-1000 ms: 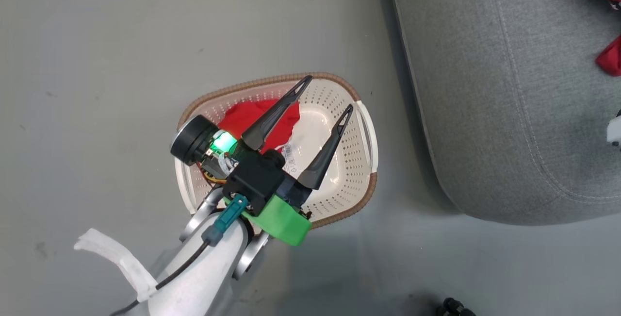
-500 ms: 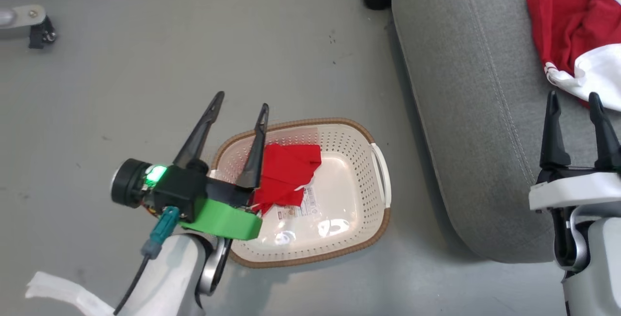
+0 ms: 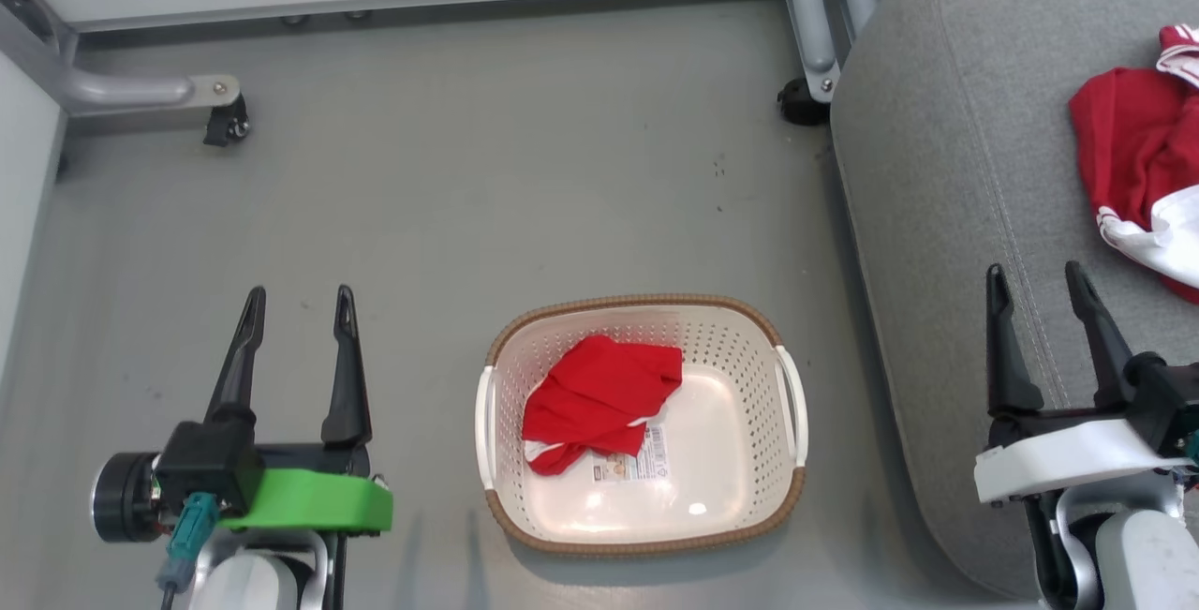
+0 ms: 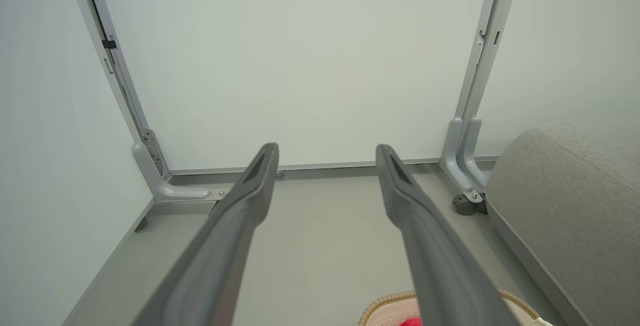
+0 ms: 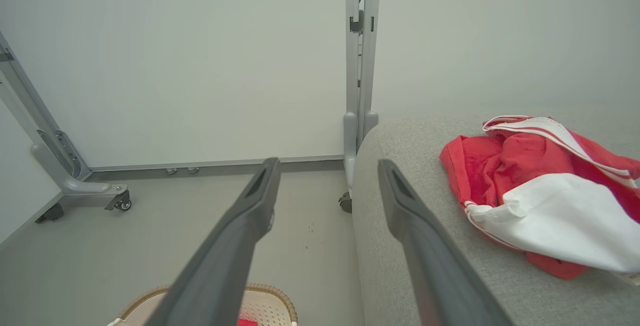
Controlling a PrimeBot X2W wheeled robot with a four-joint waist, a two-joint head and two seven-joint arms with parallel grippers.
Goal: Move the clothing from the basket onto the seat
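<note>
Both grippers are released and hold nothing. The left gripper (image 3: 301, 293) hangs over bare floor (image 3: 468, 170) with its fingers spread. The basket (image 3: 646, 299) sits on the floor to its right, well apart from its fingers and between the two grippers. A red garment (image 3: 599, 394) lies crumpled in the half of the basket nearer the left gripper, partly covering a label (image 3: 639, 456) on the bottom. The right gripper (image 3: 1032, 271) hovers with its jaws wide over the left edge of the seat (image 3: 937, 216). Ahead and to the right of its fingertips a red-and-white garment (image 3: 1138, 179) lies on the seat, apart from the fingers. In the left wrist view a sliver of red shows at the bottom edge by the basket rim, probably the red garment.
</note>
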